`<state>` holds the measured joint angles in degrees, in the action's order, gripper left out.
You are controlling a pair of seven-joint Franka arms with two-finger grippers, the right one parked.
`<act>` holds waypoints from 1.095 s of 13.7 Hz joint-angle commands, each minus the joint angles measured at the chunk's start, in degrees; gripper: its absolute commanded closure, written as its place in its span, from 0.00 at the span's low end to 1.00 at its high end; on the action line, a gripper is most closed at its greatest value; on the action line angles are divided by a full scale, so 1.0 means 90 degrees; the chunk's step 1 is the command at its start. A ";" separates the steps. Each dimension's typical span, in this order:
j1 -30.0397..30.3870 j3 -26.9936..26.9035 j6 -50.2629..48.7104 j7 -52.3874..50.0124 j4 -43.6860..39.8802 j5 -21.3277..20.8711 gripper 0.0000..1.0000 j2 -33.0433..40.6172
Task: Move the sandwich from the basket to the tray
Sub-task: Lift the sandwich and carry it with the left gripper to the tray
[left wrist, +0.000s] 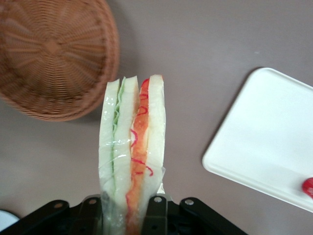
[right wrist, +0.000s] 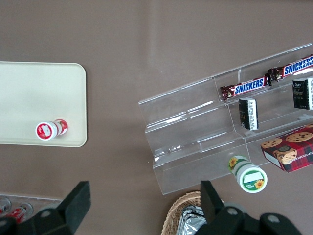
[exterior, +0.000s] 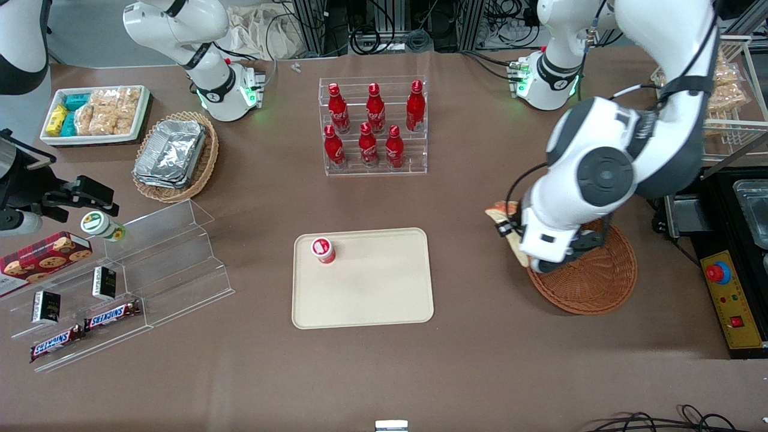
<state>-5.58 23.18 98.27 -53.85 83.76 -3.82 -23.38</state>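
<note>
I read "SNICKERS" on two candy bars [exterior: 84,328] lying on the lowest step of the clear acrylic stand [exterior: 150,270] at the lower left of the front view; the same word shows on both bars in the right wrist view. The red bottles [exterior: 372,123] in the upper middle carry white script I can't make out.

The gripper [exterior: 543,255] sits beside the basket [exterior: 591,279], and I see no lettering on it.
</note>
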 commanded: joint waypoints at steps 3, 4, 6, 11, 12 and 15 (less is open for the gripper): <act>-0.0687 -0.0017 0.0934 -0.0344 -0.0068 -0.0355 1.00 -0.0594; -0.0872 -0.0017 0.1110 -0.0364 -0.0058 -0.0453 1.00 -0.0712; -0.1185 -0.0017 0.1666 -0.0383 -0.0058 -0.0794 0.98 -0.1189; -0.1498 -0.0036 0.2887 -0.0540 -0.0048 -0.1313 0.98 -0.1971; -0.1509 -0.0036 0.3141 -0.0520 0.0000 -0.1517 0.97 -0.2108; -0.1615 -0.0036 0.3903 -0.0510 0.0293 -0.2249 0.94 -0.2333</act>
<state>-18.82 23.21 130.11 -57.82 85.36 -20.33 -43.68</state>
